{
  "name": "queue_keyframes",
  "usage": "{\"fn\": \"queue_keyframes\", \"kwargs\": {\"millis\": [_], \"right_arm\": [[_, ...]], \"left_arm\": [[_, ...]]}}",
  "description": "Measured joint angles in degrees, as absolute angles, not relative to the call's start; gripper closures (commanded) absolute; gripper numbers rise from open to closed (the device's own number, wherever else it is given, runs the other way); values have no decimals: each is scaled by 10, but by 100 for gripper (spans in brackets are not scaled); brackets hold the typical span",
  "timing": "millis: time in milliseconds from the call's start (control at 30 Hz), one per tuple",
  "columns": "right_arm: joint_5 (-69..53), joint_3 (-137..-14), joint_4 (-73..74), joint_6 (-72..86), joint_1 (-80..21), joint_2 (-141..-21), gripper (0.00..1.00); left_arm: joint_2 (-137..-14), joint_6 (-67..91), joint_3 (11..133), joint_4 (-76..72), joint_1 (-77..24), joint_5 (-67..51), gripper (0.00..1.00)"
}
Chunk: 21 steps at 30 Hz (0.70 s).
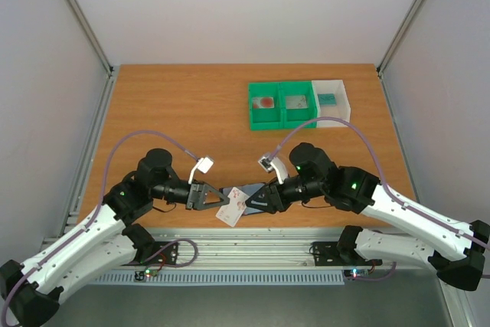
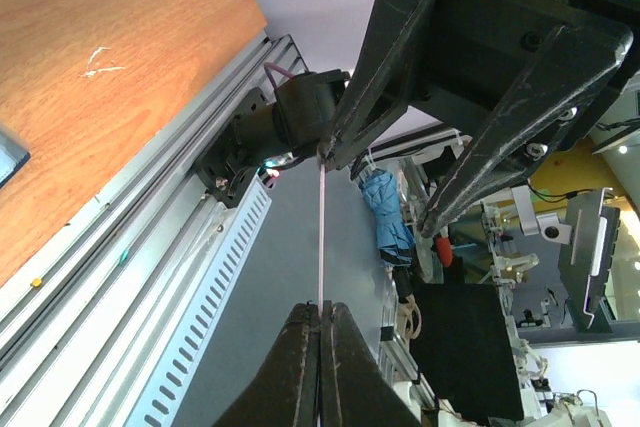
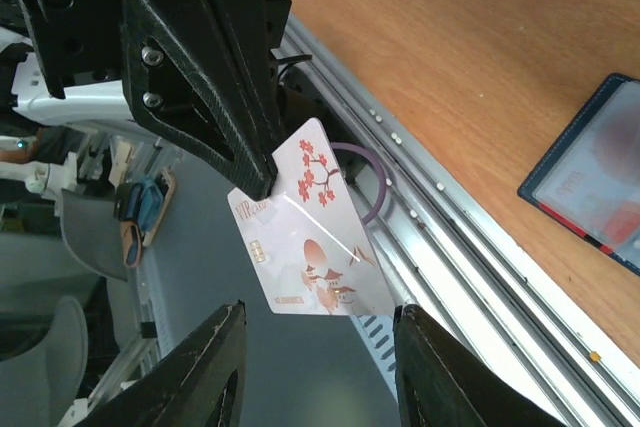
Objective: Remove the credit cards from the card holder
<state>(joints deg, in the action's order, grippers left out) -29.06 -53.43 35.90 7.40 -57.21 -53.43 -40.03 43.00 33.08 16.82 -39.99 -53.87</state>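
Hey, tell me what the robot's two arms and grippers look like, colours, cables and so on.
The left arm and right arm have white shells on the lower links and black joints further out, each with a small green light. A purple-grey cable loops along each arm. The left gripper and right gripper are matt black, with tapered triangular fingers and visible screws.

Table: an orange-brown wooden table top [image 1: 191,105] is lying under everything; a small white scratch [image 2: 100,62] is showing on it
Bins: a green rectangular plastic bin [image 1: 265,121], a second green bin [image 1: 298,119] and a white plastic bin [image 1: 345,97] are standing in a touching row at the far right
Contents: a reddish item [image 1: 265,102] is lying in the first green bin; a teal item [image 1: 327,99] is lying in the white one
Near edge: a silver aluminium rail [image 1: 253,244] is running along the table; a grey slotted strip [image 1: 253,276] is lying beside it
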Motion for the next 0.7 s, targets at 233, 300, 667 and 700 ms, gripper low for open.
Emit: {"fn": "queue_keyframes", "kwargs": {"millis": [233, 300, 667, 700], "right_arm": [[-301, -534, 352, 74, -572, -545, 58], [-301, -534, 350, 75, -572, -549, 57], [-300, -534, 349, 78, -572, -556, 71], [-302, -534, 347, 79, -572, -557, 74]], "left_arm": [[-397, 427, 331, 169, -400, -547, 100], [-397, 426, 331, 169, -400, -550, 100], [-397, 414, 331, 174, -402, -551, 99], [-397, 414, 331, 174, -402, -551, 100]]}}
